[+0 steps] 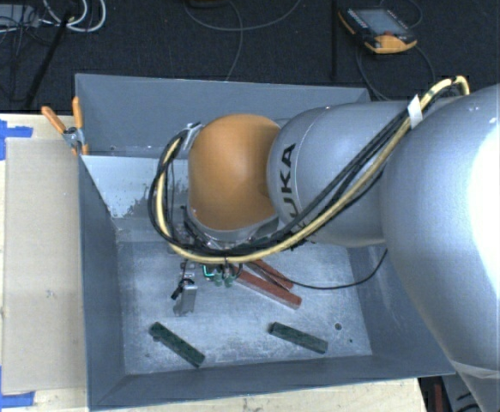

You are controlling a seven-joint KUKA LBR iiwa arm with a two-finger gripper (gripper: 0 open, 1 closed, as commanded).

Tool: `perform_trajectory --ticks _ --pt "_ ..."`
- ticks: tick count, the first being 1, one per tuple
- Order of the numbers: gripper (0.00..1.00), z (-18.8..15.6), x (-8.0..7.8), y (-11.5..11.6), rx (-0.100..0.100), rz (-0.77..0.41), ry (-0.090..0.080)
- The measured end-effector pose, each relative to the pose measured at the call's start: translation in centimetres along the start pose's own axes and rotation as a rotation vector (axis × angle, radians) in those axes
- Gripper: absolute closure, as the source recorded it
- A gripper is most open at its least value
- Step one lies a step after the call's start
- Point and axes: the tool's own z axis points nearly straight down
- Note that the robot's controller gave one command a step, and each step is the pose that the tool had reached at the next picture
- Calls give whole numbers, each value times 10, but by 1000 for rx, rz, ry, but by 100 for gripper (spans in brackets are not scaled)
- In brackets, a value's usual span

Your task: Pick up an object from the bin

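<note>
Arm is low in the bin, w/ the end effector down near the floor, left of centre, under the orange wrist cover, which has cables looped round it. Can't tell if it's wide or narrow, since the wrist hides most of it; nothing visibly held. Nearest thing is a red-brown bar, lying flat and slanting, its upper-left end tucked under the wrist just beside the end effector. Can't say whether they touch. Two dark green bars lie nearer the front wall: the left green bar below the end effector, the right green bar below the red-brown bar's far end, both apart from it. Risks, imo: the red-brown bar is thin and flat on the floor, so a close could skim over it or catch one end only, and it'd pivot & drop on the lift. An off-centre approach may just shove it along. Going too deep would jam against the metal floor. The low cables could snag or drag a bar.
</note>
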Motion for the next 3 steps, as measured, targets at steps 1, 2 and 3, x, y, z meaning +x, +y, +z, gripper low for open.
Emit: perform_trajectory --ticks 1,2,3 --pt "0 46 58 -39 3 -27 2" --pt "0 72 85 4 -3 -8 -15" --pt "100 72 86 1 -2 -2 -9"
